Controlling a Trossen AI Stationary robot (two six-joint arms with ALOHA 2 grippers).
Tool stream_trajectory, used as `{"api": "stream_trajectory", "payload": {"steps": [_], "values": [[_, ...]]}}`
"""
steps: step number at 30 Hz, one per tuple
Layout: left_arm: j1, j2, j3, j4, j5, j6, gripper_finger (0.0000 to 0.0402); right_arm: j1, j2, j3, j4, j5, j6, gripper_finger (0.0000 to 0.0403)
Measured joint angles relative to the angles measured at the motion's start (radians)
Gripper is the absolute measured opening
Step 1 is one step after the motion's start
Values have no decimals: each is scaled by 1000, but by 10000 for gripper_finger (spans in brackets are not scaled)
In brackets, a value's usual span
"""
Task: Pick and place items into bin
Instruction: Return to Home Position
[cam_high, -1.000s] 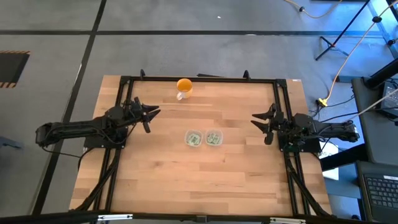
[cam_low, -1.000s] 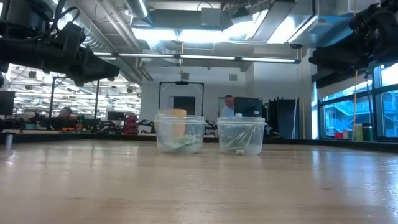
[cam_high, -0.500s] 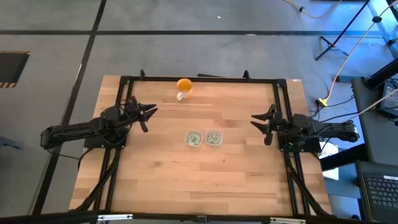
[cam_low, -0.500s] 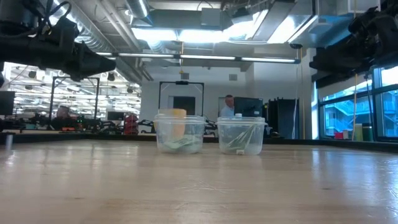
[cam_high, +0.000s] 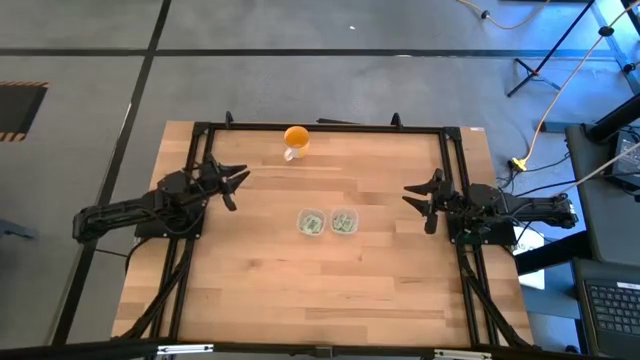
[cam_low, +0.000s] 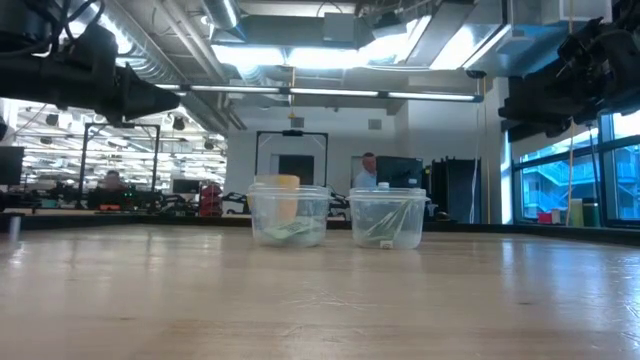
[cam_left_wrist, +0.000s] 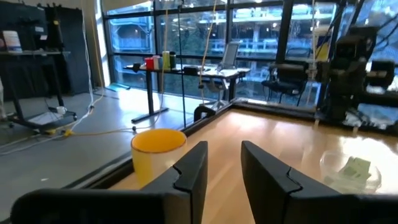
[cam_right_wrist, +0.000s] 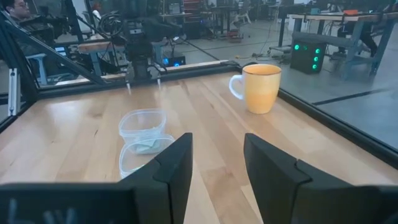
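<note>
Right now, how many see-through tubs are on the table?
2. They stand side by side in the middle of the table: the left tub and the right tub. Both hold green packets.

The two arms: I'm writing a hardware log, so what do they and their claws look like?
Both are matte black. The left arm and right arm are slim jointed links. The left claw and right claw each have two flat, angular black fingers; no markings show.

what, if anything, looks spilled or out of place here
Nothing stands out. Both clear bins stand upright side by side mid-table with packets inside, the orange cup is upright, and the left pincer and right pincer are open and empty.
</note>
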Motion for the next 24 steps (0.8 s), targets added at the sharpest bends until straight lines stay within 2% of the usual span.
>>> {"api": "stream_trajectory", "payload": {"steps": [13,24], "values": [[0,4,0,1,2,35,92,0,1,0,-1,0,-78,148],[0,4,0,1,3,33,92,0,1,0,-1,0,-74,148]]}}
